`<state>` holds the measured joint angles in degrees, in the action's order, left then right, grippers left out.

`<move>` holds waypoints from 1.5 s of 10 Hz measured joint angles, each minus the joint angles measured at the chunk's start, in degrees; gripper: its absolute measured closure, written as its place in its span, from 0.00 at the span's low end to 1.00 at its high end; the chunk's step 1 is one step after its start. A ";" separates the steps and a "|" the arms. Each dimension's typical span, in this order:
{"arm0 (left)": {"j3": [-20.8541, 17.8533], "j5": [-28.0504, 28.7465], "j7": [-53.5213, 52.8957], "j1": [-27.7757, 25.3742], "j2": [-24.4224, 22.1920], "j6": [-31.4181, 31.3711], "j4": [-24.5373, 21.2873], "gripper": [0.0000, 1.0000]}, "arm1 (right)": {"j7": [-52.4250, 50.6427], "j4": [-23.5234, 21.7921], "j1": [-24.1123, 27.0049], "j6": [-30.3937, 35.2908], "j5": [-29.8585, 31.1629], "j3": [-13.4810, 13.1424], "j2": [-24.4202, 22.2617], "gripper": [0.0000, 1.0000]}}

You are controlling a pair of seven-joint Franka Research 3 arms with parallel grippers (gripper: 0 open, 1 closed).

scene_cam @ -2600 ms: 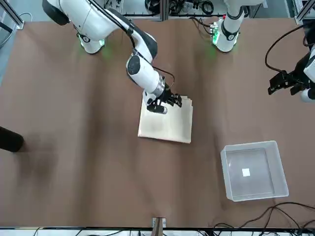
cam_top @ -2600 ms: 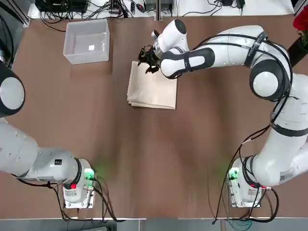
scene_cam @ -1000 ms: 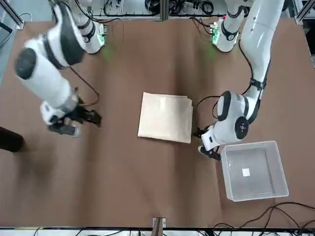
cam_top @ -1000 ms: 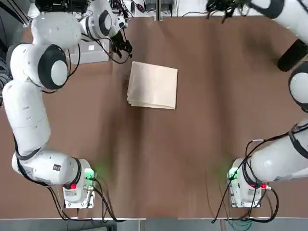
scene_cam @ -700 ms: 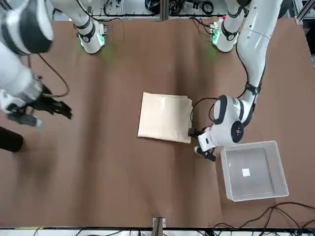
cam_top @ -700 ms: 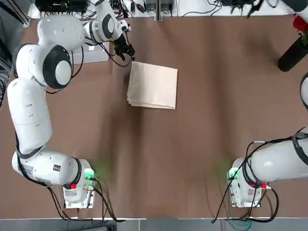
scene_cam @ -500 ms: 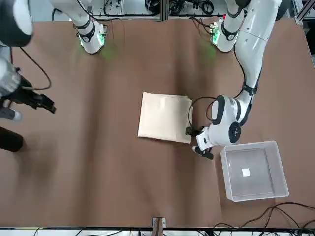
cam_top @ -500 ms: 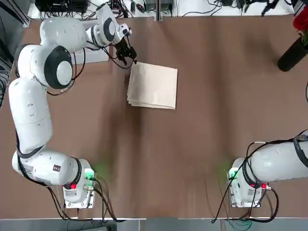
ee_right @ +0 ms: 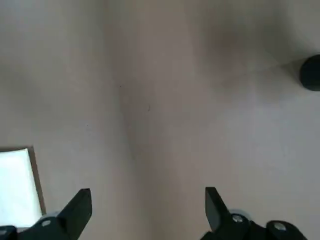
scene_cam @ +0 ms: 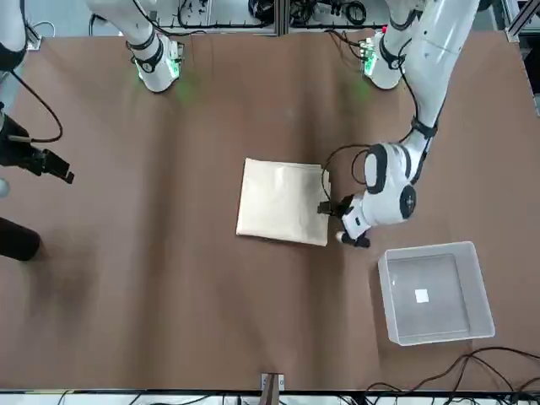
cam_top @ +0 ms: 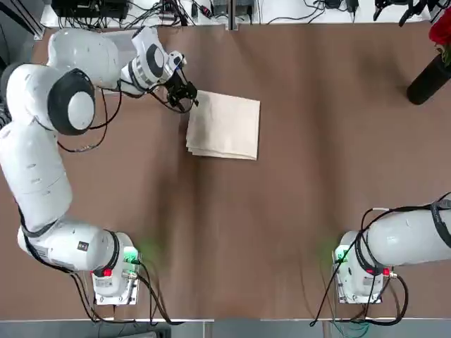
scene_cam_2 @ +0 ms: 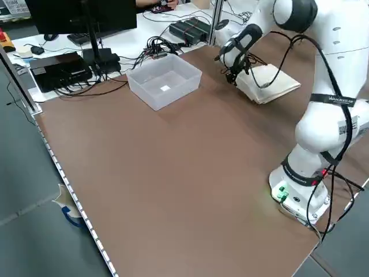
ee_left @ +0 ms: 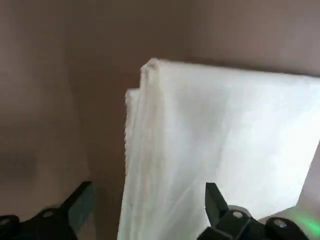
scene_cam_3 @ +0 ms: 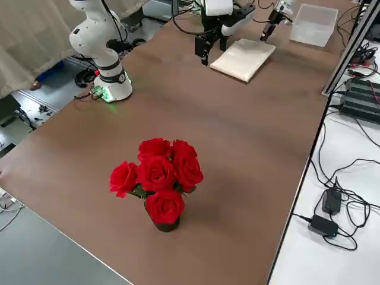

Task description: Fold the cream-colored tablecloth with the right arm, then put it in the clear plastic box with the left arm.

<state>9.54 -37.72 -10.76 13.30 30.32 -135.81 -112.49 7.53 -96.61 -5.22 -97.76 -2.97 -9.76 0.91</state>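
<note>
The cream cloth [cam_top: 224, 125] lies folded in a flat, layered rectangle near the middle of the brown table [cam_top: 282, 211], a little toward the far side from the arms' bases. Its layered edges show along the side that faces the left arm.

The left gripper [cam_top: 184, 94] is low at the far left corner of the cloth, just beside its edge. Its 2 fingers are spread wide, and in the left wrist view the stacked edge of the cloth [ee_left: 200, 150] lies in front of the gap between them. The fingers hold nothing. I cannot tell if a fingertip touches the fabric.

The clear plastic box [scene_cam: 434, 293] stands on the table beside the left arm, apart from the cloth. In the top view this arm hides most of it. The box has thin upright walls, and a small white label [scene_cam: 421, 295] lies on its bottom. Nothing else is in it.

The right gripper [scene_cam: 42, 162] is far from the cloth, raised at the right edge of the table. Its fingers are spread apart and hold nothing; its wrist camera sees only bare table between them.

A dark vase with red roses [scene_cam_3: 157, 178] stands near the right edge of the table, well apart from the cloth.
</note>
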 joint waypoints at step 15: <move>3.17 -2.97 0.08 2.75 4.38 -12.51 -1.22 0.16 | -0.44 -0.71 2.04 -0.24 3.98 4.62 -2.54 0.00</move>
<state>12.71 -40.68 -10.68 16.05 34.71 -148.32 -113.72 7.09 -97.32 -3.18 -98.00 1.01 -5.14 -1.63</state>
